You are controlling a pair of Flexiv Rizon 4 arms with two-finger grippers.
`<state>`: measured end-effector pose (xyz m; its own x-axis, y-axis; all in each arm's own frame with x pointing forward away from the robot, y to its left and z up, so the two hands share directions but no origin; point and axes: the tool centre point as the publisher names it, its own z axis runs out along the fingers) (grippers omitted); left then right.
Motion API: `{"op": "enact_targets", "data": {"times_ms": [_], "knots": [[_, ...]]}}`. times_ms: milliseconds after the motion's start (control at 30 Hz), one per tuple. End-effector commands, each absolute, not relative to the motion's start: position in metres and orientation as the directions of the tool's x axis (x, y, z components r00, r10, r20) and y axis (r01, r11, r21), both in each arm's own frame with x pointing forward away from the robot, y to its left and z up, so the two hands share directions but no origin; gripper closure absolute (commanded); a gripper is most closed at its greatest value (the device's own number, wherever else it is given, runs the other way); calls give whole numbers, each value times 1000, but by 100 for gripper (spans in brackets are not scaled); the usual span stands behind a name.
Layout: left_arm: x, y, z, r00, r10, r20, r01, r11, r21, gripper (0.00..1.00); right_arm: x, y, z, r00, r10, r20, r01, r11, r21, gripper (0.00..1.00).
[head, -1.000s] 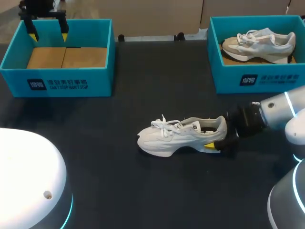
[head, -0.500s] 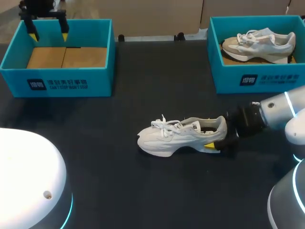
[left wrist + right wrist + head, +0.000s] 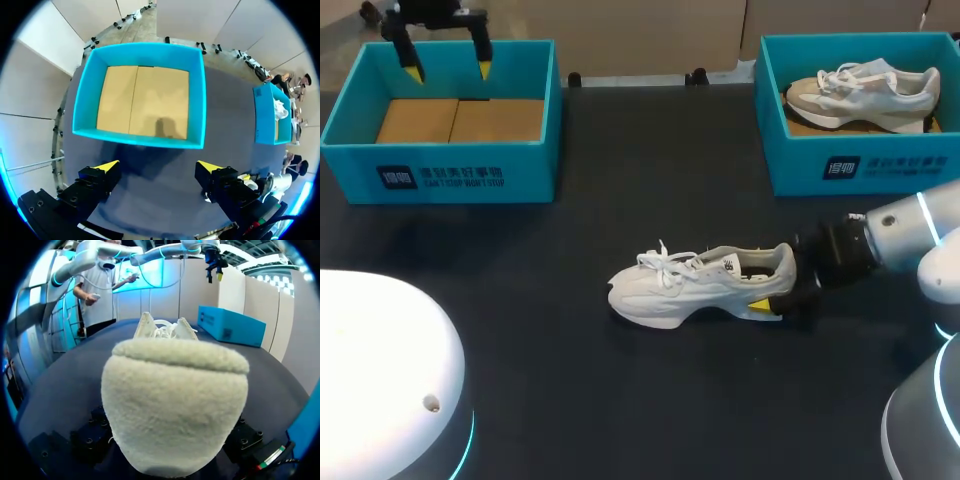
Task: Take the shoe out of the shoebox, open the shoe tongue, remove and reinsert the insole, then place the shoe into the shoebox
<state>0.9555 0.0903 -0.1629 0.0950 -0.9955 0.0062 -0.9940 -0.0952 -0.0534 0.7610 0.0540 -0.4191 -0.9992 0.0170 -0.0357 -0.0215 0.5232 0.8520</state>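
White laced shoe (image 3: 700, 285) upright on its sole near the middle of the table (image 3: 620, 400), toe toward the left edge. Open teal shoebox (image 3: 525, 160) at the far left corner.

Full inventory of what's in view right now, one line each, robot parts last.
shoe: 1, white, mid-table, on its sole, toe toward my left, heel toward my right arm
left box: 1, teal, far left of table, brown cardboard floor showing
right box: 1, teal, far right of table
second shoe: 1, white and beige, inside the right box
table: 1, dark, under everything
left gripper: 1, black with yellow tips, open, above the left box's far edge
right gripper: 1, black with yellow tips, gripping the shoe's heel
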Motion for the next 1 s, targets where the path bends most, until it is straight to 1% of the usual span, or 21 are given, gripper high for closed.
{"op": "enact_targets", "data": {"times_ms": [33, 267, 467, 833, 1000], "knots": [[936, 86, -166, 98, -995, -7, -990, -96, -99, 0, 758, 60, -424, -999, 18, -36, -21, 526, 850, 100], [925, 75, -178, 75, -997, -19, -995, -73, -61, 0, 758, 60, -424, -999, 18, -36, -21, 526, 850, 100], [908, 61, -183, 60, -998, -16, -996, -58, -63, 0, 758, 60, -424, -999, 18, -36, -21, 526, 850, 100], [859, 17, -186, 132, -991, 0, -989, -132, -59, 0, 758, 60, -424, -999, 18, -36, -21, 526, 850, 100], [829, -6, -197, 132, -991, -7, -991, -131, -38, 0, 758, 60, -424, -999, 18, -36, -21, 526, 850, 100]]}}
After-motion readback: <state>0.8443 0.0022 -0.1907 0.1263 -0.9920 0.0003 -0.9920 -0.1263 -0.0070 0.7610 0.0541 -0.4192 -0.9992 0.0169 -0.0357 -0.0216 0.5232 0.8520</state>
